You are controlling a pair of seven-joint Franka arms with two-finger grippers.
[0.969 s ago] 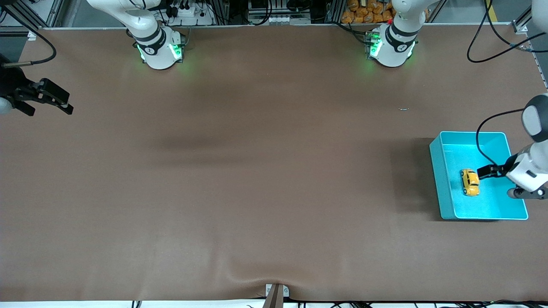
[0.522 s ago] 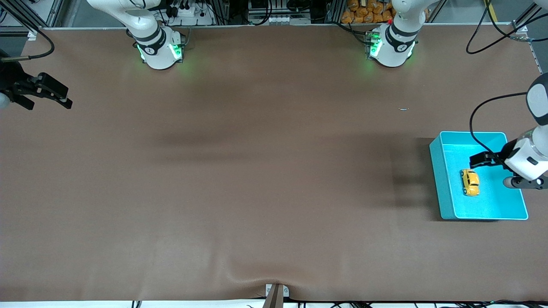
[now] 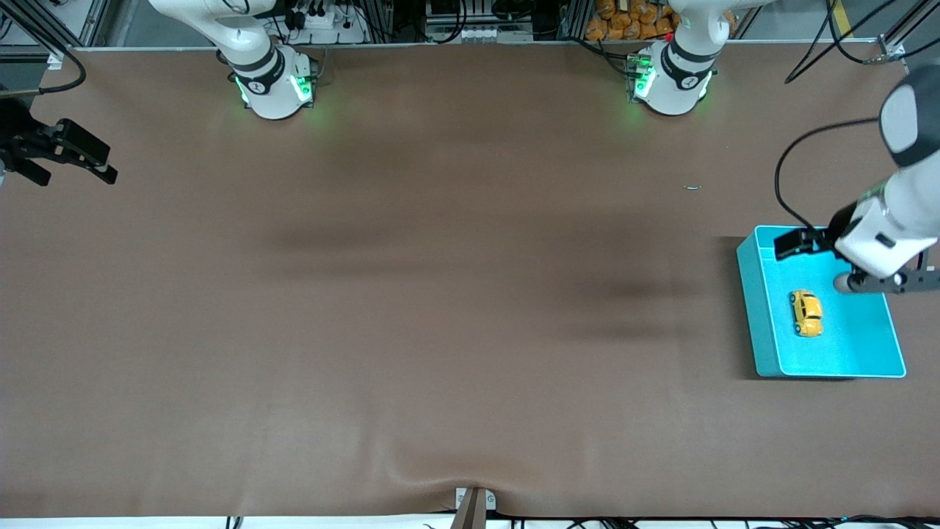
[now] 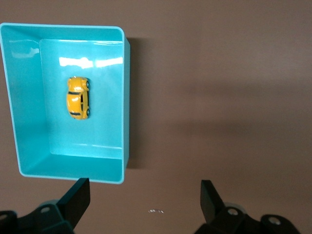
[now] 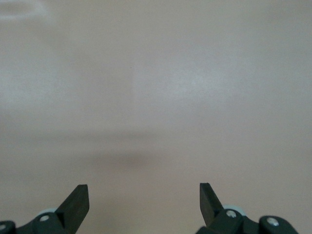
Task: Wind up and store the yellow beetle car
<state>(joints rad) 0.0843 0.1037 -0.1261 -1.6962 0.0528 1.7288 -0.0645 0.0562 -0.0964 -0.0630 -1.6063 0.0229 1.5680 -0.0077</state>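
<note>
The yellow beetle car lies on the floor of the teal bin at the left arm's end of the table. It also shows in the left wrist view, inside the bin. My left gripper is open and empty, up in the air over the bin's rim on the side toward the robots' bases; its jaws frame bare table. My right gripper is open and empty over the table edge at the right arm's end, and its wrist view shows only bare table.
The brown mat covers the table. A tiny pale speck lies on it, farther from the front camera than the bin. The two arm bases stand along the table's back edge.
My left gripper has risen out of the bin and drawn away from the car toward the robots' bases. The car stays in the bin. My right gripper has drifted slightly toward the bases.
</note>
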